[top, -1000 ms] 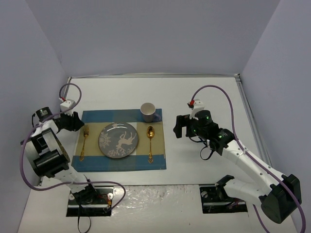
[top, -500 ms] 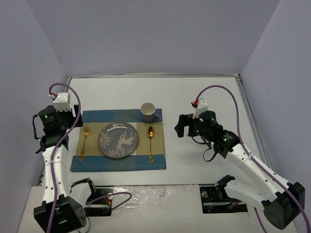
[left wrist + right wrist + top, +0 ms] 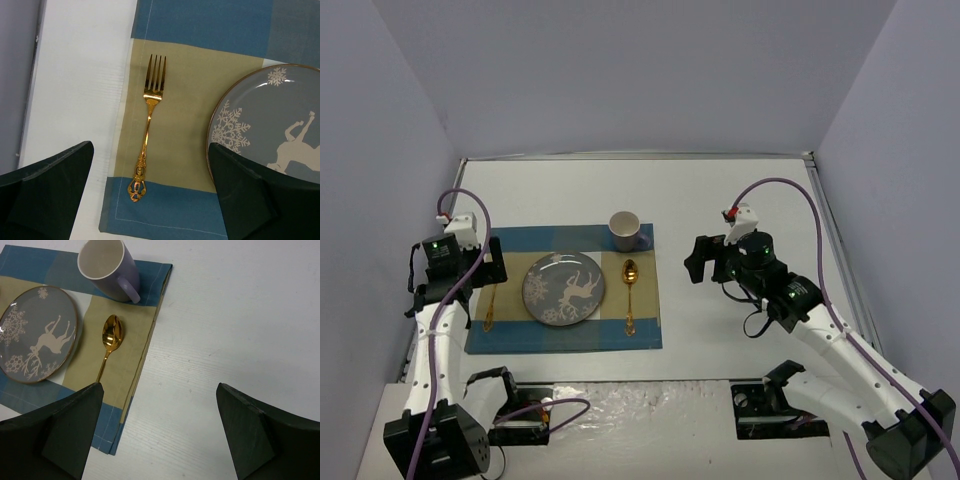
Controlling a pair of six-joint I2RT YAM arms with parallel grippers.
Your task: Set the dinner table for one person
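Observation:
On the white dinner table [image 3: 740,190] lies a blue-and-tan checked placemat [image 3: 570,336]. At its middle rests a grey plate [image 3: 564,289] with a white deer. A gold fork [image 3: 146,125] lies left of the plate, a gold spoon [image 3: 629,295] right of it, and a lilac mug [image 3: 625,230] stands at the mat's far right corner. My left gripper [image 3: 150,144] hovers open above the fork, its fingers on either side and apart from it. My right gripper [image 3: 160,385] is open and empty over bare table, right of the spoon [image 3: 107,347] and the mug [image 3: 107,267].
The placemat's left edge [image 3: 122,150] lies close to the table's left border and the grey side wall [image 3: 390,200]. Purple cables loop above both arms. Bare white tabletop stretches behind the mat and to its right.
My left arm has unfolded and its gripper has opened wide, settling above the fork, which stays on the mat. The right gripper drifted slightly to the right, still open.

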